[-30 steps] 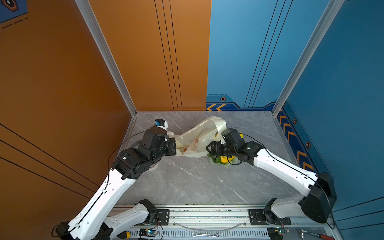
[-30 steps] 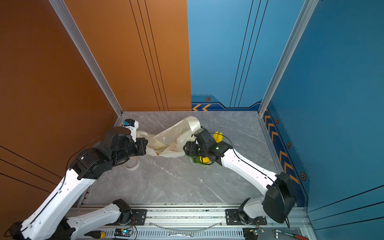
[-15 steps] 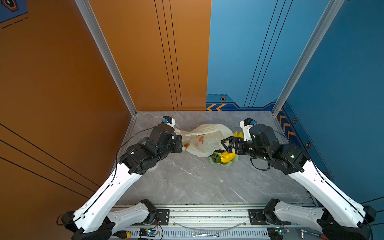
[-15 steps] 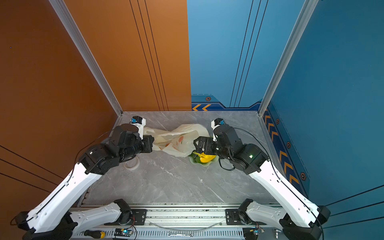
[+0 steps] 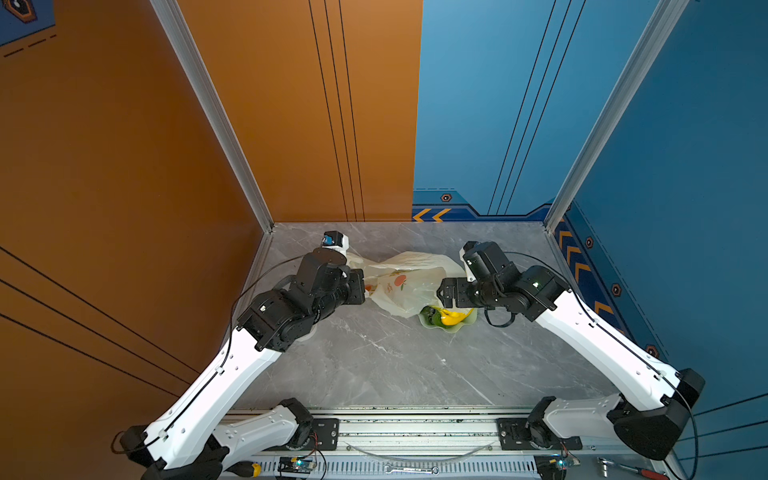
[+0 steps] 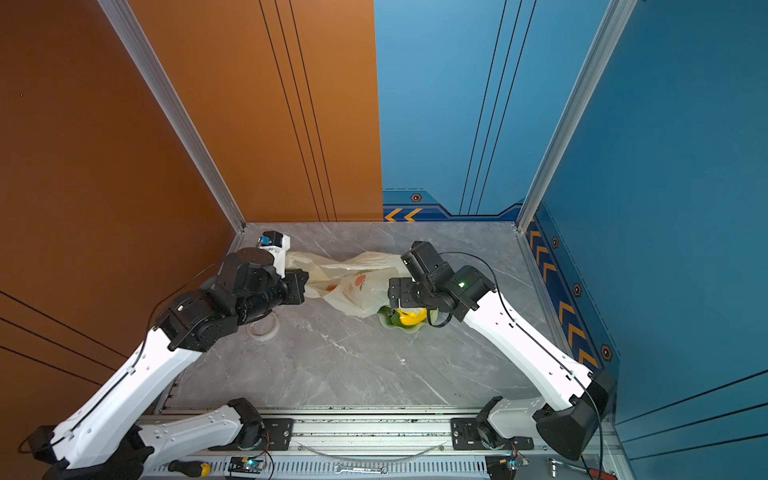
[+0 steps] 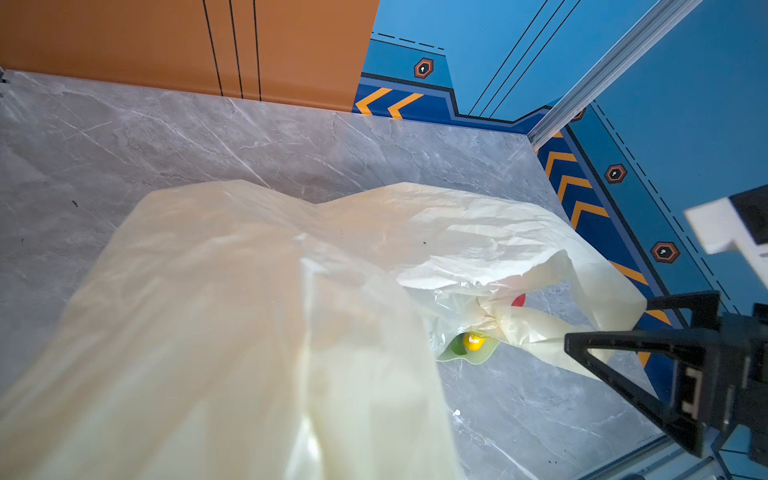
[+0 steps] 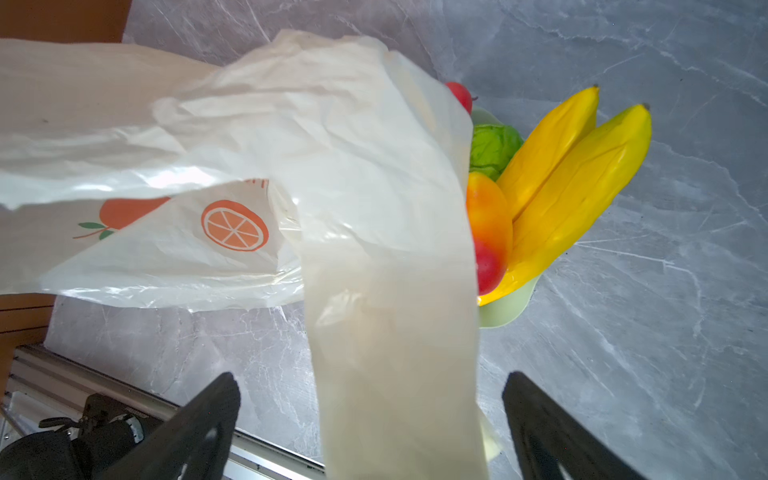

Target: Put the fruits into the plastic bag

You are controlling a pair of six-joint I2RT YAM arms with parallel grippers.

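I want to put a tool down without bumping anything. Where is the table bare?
Bare: the wide front stretch of table between the dish and the front rail, and the back strip between the bag and the back wall. Crowded: the middle, where the left gripper, bag, right gripper and dish sit close together.

1. No word, brand or number is legible.
2. The plastic bag (image 8: 332,145) bears an orange-slice print (image 8: 235,226) and small orange lettering (image 5: 389,287), too blurred to read.
3. Orange chevrons (image 5: 432,215) mark the blue wall band (image 5: 498,212) at the bench's (image 5: 374,357) far edge.

Overhead stereo pair, close wrist views
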